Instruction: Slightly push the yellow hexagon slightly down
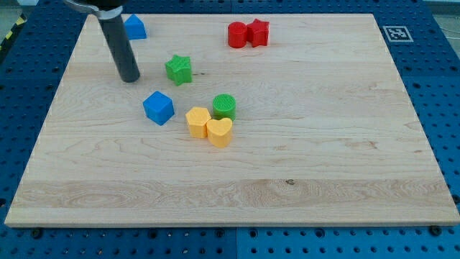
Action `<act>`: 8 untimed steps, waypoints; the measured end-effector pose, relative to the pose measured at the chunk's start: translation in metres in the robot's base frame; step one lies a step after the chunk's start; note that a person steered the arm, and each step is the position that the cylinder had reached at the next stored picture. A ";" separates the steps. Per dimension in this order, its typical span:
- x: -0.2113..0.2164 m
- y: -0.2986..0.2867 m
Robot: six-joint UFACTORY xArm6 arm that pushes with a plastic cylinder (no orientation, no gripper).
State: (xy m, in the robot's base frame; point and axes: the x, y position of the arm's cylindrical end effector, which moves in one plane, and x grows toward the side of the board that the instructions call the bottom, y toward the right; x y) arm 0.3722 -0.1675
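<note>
The yellow hexagon (197,121) lies near the board's middle, touching a yellow heart-shaped block (220,132) on its right and lower side. A green cylinder (224,106) stands just above and right of them. My tip (130,79) rests on the board at the upper left, well up and left of the yellow hexagon, with a blue cube (158,108) between them.
A green star (179,69) lies right of my tip. A blue house-shaped block (134,27) sits at the top left. A red cylinder (237,34) and a red star-like block (258,32) touch at the top centre. The wooden board (323,165) ends in blue pegboard.
</note>
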 end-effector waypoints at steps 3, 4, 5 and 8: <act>0.041 0.075; 0.051 0.088; 0.069 0.090; 0.077 0.090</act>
State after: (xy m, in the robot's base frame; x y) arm 0.4493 -0.0779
